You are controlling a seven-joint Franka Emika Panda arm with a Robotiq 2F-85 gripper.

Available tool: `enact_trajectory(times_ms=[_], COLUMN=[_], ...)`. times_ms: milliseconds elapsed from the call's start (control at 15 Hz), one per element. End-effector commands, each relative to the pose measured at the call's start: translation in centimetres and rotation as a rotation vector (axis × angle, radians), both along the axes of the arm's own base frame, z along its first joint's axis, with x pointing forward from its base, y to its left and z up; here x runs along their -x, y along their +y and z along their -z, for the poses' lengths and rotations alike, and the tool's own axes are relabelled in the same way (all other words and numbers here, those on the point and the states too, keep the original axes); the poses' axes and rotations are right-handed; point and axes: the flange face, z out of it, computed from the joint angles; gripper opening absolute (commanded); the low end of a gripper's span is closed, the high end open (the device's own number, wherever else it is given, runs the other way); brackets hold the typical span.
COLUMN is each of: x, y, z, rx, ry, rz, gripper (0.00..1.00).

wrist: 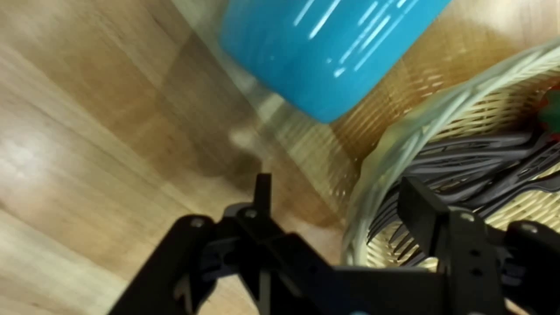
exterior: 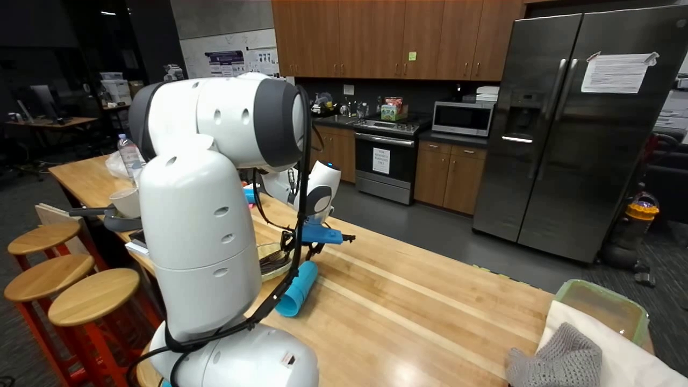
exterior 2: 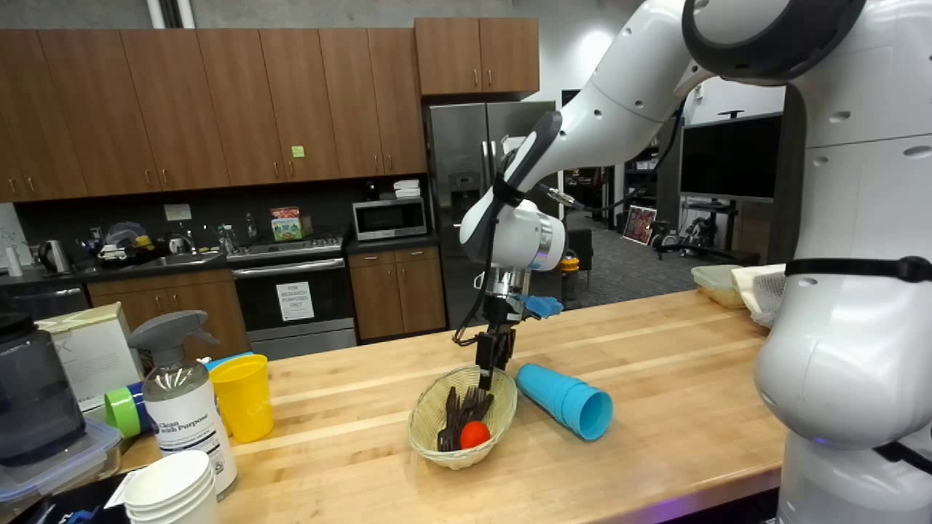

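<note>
My gripper (wrist: 336, 190) is open with nothing between its fingers. In the wrist view, one finger is over the inside of a woven basket (wrist: 420, 127) and the other is outside it, so the near rim lies between them; I cannot tell whether either touches it. The basket (exterior 2: 428, 411) holds several dark plastic forks (wrist: 477, 164) and a red round thing with a green top (exterior 2: 475, 434). In an exterior view, the gripper (exterior 2: 489, 370) points down at the basket's far side. Nested blue cups (exterior 2: 561, 399) lie on their side beside the basket, also in the wrist view (wrist: 323, 52).
On the wooden table (exterior 2: 655, 378) stand a yellow cup (exterior 2: 244, 399), a spray bottle (exterior 2: 186, 418) and stacked white cups (exterior 2: 171, 487). A green-rimmed container (exterior: 602, 303) and a grey cloth (exterior: 564, 357) lie at another end. Stools (exterior: 91, 295) stand beside the table.
</note>
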Motion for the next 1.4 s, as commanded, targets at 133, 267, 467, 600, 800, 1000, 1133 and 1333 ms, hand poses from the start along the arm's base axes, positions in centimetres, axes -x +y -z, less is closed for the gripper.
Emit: enact_trajectory(times_ms=[133,267,467,600,800,1000,1133,1333], x=[-0.2,-0.2,-0.2,-0.2,-0.2,-0.2,-0.2,-1.2], y=[-0.5,-0.3,-0.3,-0.3,-0.3,-0.3,-0.3,-1.1], z=[0.0,0.0,0.0,0.0,0.0,0.0,0.0,-1.7], rx=[0.0,0.0,0.0,0.0,0.0,0.0,0.0,-0.081], ry=[0.001,0.001,0.001,0.001,0.001,0.001,0.001,-0.039], rz=[0.009,0.006,0.006,0.006,0.006,0.006,0.006,0.163], gripper=[0.74,0.74,0.74,0.74,0.74,0.74,0.74,0.95])
